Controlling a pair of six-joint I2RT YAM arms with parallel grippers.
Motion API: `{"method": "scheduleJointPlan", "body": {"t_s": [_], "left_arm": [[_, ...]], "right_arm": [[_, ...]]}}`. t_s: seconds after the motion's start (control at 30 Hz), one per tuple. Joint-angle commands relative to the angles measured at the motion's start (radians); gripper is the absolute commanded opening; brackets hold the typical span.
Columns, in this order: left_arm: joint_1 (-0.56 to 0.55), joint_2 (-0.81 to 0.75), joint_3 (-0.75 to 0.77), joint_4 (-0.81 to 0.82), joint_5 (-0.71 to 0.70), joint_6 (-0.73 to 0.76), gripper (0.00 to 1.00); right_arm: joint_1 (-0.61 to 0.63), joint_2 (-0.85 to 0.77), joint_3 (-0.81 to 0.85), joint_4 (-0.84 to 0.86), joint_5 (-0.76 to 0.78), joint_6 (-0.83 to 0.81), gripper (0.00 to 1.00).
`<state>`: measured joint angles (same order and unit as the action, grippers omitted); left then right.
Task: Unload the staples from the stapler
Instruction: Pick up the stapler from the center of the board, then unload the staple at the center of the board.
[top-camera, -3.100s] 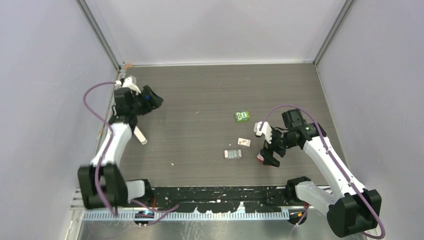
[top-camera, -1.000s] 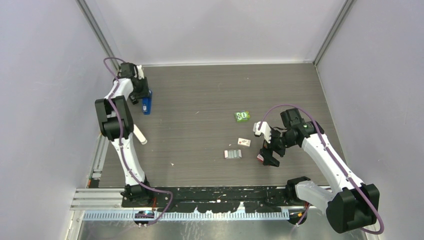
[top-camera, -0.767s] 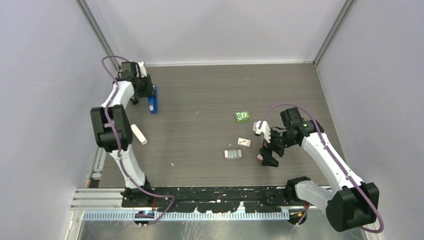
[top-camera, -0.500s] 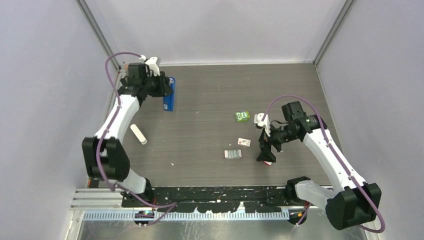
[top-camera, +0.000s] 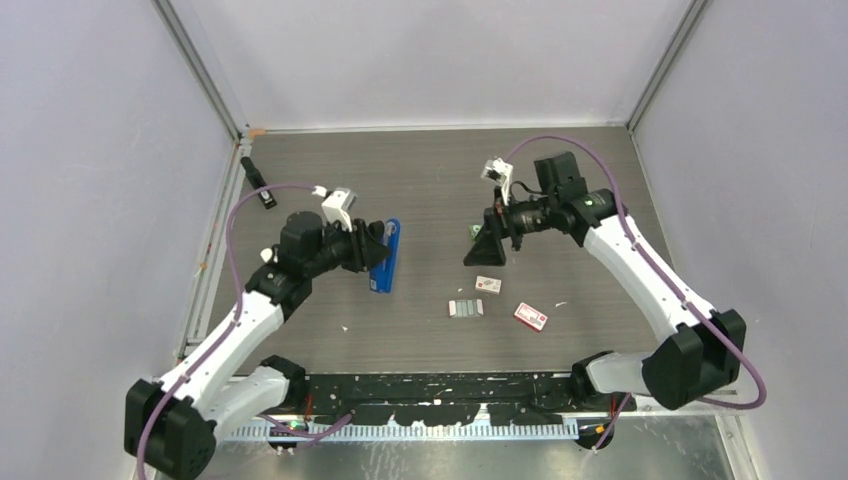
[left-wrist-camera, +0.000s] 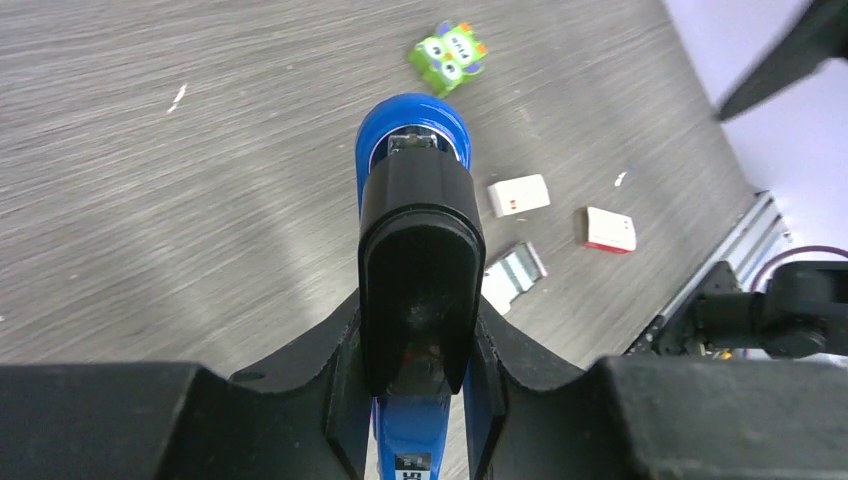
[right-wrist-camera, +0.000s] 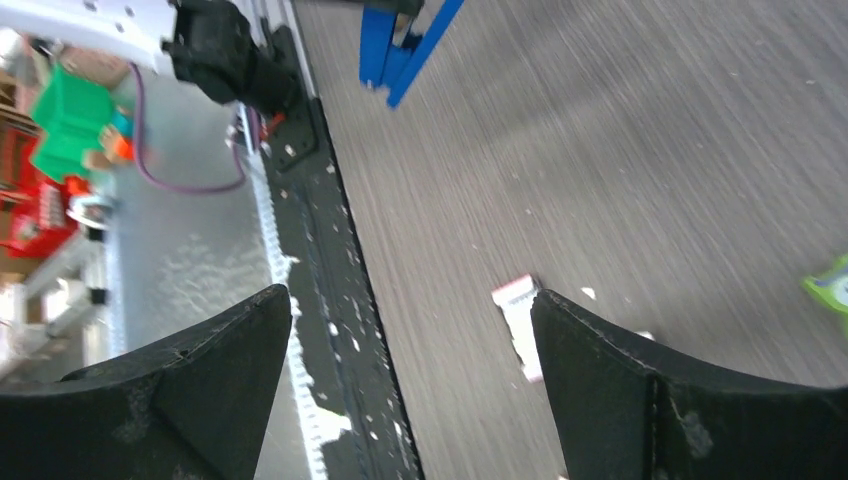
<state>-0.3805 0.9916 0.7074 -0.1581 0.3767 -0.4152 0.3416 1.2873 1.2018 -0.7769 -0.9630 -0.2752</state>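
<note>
Stapler (left-wrist-camera: 420, 250) clamped in left jaws; right jaws wide, apparently empty.

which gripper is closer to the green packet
right. the right gripper, open, hangs just beside the green packet, partly hiding it in the top view. the left gripper, shut on the stapler, is well off toward the left side.
</note>
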Motion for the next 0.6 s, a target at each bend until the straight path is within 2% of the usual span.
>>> {"method": "scheduleJointPlan", "body": {"t_s": [0.0,0.1,0.17,0.23,0.43,0.57], "left_arm": [[-0.105,-0.123,-0.050,0.242,-0.082,-0.104,0.00],[-0.181,-0.144,-0.090,0.273,-0.122,-0.119,0.00],[-0.234,-0.137,-0.115,0.320,-0.152,-0.137,0.00],[-0.291,-0.115,-0.120,0.344,-0.194,-0.138,0.00],[-0.462,-0.066,-0.107,0.392,-0.365,-0.102,0.00],[-0.530,-0.038,-0.096,0.407,-0.449,-0.090,0.00]], "right_arm": [[0.059,0.056,0.014,0.259,0.017,0.361,0.94],[0.077,0.092,0.014,0.328,-0.005,0.449,0.94],[0.082,0.097,-0.018,0.434,-0.029,0.507,0.99],[0.082,0.080,-0.068,0.495,-0.042,0.519,0.99],[0.079,-0.015,-0.226,0.643,0.080,0.589,1.00],[0.079,0.016,-0.245,0.693,0.031,0.650,1.00]]}}
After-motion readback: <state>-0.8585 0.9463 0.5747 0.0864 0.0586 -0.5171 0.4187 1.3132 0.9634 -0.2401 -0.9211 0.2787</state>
